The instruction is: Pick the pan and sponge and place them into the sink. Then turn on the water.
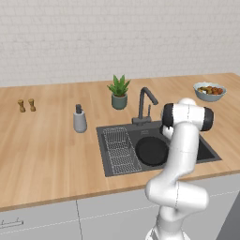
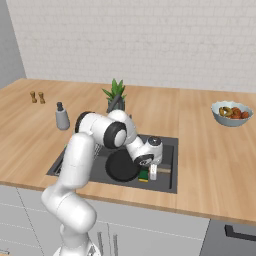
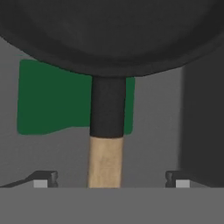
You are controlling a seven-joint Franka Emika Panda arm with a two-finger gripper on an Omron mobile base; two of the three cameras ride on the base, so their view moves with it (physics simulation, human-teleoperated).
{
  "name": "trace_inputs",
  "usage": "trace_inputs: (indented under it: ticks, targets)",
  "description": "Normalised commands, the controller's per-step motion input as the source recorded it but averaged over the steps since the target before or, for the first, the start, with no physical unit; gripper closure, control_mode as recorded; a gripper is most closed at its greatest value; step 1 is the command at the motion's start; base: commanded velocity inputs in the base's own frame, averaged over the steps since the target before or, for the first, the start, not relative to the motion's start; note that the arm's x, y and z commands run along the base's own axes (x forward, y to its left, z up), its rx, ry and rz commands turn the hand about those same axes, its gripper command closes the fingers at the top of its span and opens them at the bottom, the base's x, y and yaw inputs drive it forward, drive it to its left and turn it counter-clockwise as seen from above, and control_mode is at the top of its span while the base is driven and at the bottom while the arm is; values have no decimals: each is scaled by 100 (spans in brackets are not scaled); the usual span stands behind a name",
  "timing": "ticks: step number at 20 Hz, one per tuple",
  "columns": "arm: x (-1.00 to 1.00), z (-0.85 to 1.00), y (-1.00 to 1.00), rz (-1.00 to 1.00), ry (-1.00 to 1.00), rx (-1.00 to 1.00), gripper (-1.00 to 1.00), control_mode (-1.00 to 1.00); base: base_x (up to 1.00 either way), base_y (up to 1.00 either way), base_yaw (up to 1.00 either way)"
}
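The pan [image 2: 121, 165] lies on the floor of the sink [image 1: 110, 160], near the middle, beside the wire rack [image 1: 120, 150] at the left end. The sponge [image 3: 48, 98], green side up, lies in the sink too, partly under the pan's rim and handle, near the front wall. The gripper [image 2: 150, 172] is low in the sink, above the handle; its jaws stand wide apart, one on each side of the handle, holding nothing. No water falls from the faucet [image 1: 145, 104].
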Motion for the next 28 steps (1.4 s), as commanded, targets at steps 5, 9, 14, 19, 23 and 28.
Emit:
trace_inputs:
  ticks: [5, 9, 14, 19, 23, 28]
  targets:
    - [-37, 99, -4, -3, -2, 1, -100, -100, 0, 0, 0]
    - [-44, 100, -2, -2, -3, 1, -100, -100, 0, 0, 0]
    - [-19, 100, 0, -2, -6, 2, -100, -100, 0, 0, 0]
    - [9, 100, 0, -4, -2, 6, -100, -100, 0, 0, 0]
    - [22, 96, -5, -7, 5, 12, -100, -100, 0, 0, 0]
    - [6, 20, -11, -7, 15, 13, -100, -100, 0, 0, 0]
